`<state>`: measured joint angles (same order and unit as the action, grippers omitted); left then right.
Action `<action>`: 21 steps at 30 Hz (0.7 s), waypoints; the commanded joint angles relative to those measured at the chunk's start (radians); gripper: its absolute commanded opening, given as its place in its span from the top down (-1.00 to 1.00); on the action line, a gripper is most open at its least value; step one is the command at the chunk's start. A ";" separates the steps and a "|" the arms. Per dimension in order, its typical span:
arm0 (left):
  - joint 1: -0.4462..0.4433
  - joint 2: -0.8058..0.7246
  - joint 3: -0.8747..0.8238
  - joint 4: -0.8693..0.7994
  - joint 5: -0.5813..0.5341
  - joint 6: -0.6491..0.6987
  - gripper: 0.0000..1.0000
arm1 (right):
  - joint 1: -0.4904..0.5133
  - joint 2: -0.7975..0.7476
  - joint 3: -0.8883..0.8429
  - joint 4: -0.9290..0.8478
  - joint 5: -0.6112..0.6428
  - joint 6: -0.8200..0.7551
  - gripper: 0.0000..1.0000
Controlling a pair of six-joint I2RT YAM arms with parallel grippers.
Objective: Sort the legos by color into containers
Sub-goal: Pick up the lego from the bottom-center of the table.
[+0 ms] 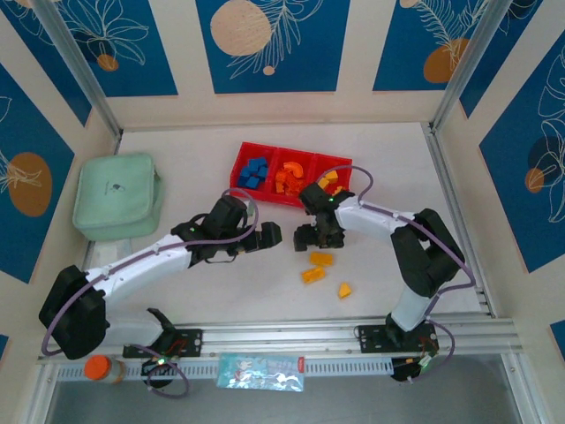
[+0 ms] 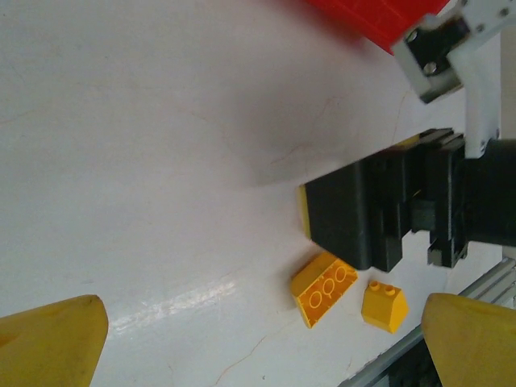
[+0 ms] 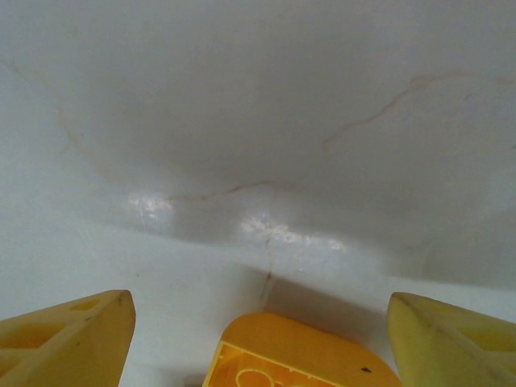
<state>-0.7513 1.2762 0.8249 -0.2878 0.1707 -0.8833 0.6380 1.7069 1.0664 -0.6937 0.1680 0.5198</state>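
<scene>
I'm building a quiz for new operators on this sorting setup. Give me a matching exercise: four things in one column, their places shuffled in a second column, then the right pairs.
Things
1. blue legos
2. orange legos
3. mint-green pouch
4. loose legos

Places
A. on the bare table, in front of the red tray
B. middle compartment of the tray
C. left side of the table, outside the tray
D. left compartment of the tray

Pairs: 1-D, 2-B, 3-C, 4-A

Red tray (image 1: 296, 147), sorted legos (image 1: 290, 178) blue, orange, yellow in compartments, three yellow-orange loose legos (image 1: 312, 275) nearby
</scene>
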 commanded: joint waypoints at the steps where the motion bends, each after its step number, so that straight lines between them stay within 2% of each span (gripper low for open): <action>1: -0.010 -0.015 -0.007 0.006 -0.015 -0.004 -0.99 | 0.025 -0.002 -0.027 0.004 -0.047 0.008 -0.65; 14: -0.010 -0.004 0.003 0.005 -0.016 0.003 -0.99 | 0.100 -0.039 -0.074 -0.052 0.002 0.085 -0.69; 21: -0.011 0.016 0.025 0.000 -0.002 0.010 -0.99 | 0.079 0.003 -0.034 -0.101 0.067 0.124 -0.46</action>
<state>-0.7513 1.2819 0.8253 -0.2874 0.1707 -0.8825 0.7288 1.6955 1.0061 -0.7452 0.2001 0.6075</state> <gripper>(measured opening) 0.994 0.743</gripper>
